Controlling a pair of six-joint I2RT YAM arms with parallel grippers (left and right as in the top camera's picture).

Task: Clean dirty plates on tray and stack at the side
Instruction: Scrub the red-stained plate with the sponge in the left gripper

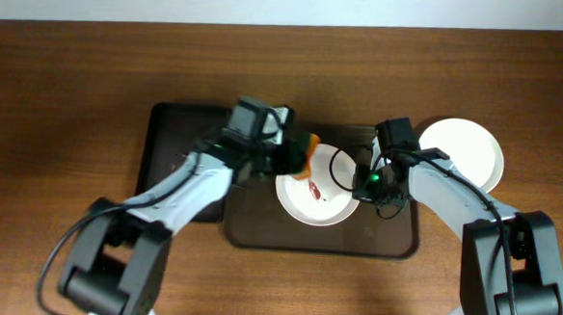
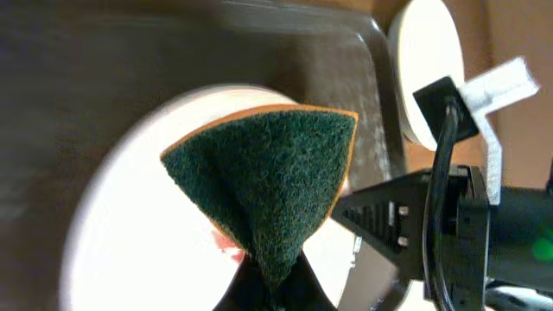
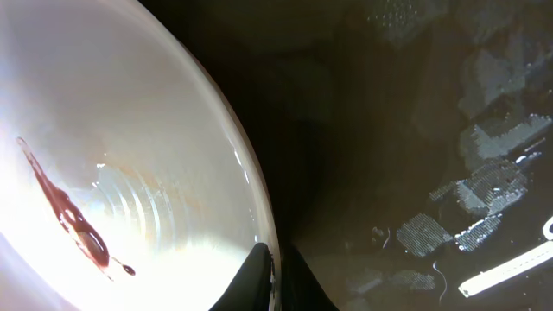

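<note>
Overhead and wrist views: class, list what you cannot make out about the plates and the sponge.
Red smear: left wrist view, mostly hidden behind the sponge.
Side plate: overhead, too small to count any stack; right arm covers its edge.
Dirty plate: right wrist view, cut off by frame edges.

In the left wrist view the sponge (image 2: 268, 181) covers most of the red smear (image 2: 226, 248) — only a blurred sliver shows at its lower edge — and the left gripper's fingertips (image 2: 302, 298) pinching it run off the bottom edge, as does the glare-washed plate (image 2: 130, 233). In the right wrist view the right gripper's fingertips (image 3: 246, 285) are cropped the same way. From overhead the left arm (image 1: 188, 186) hides part of the black tray (image 1: 172, 137); whether the side plate (image 1: 465, 153) is one or several cannot be told.
</note>
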